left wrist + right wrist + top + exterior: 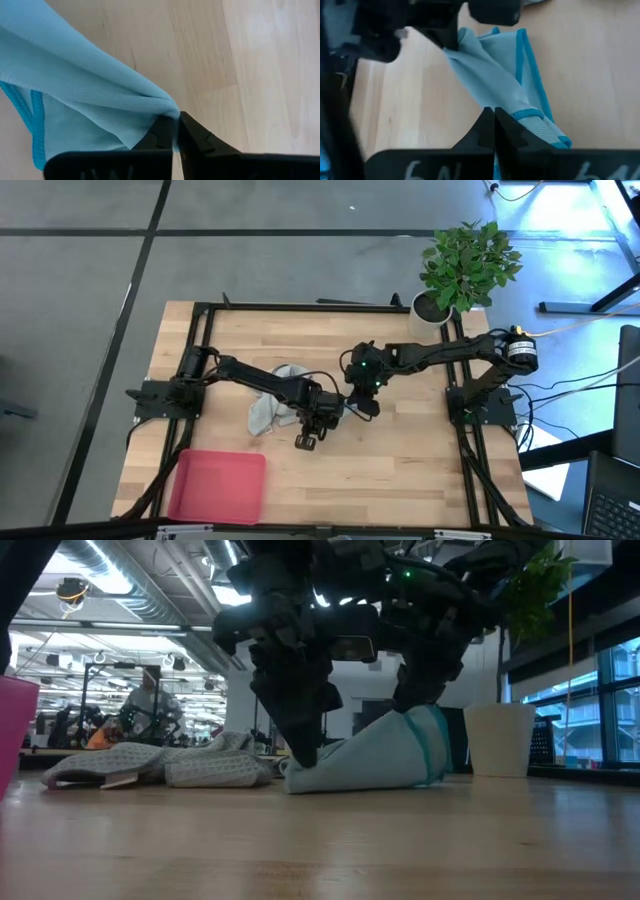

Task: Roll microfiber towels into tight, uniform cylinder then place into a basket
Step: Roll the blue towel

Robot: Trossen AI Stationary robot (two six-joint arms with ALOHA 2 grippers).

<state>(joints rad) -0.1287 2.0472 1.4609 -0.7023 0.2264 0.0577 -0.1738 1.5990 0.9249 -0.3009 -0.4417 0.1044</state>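
Pinching opposite ends of the pale blue towel (375, 755), both grippers work at the middle of the table (420, 470), well apart from the red basket (217, 486) at its near-left corner. The low and right wrist views show the cloth stretched between the left gripper (175, 131) and the right gripper (493, 116); from above, the arms hide it. The grey towel (272, 408) lies crumpled just left of them.
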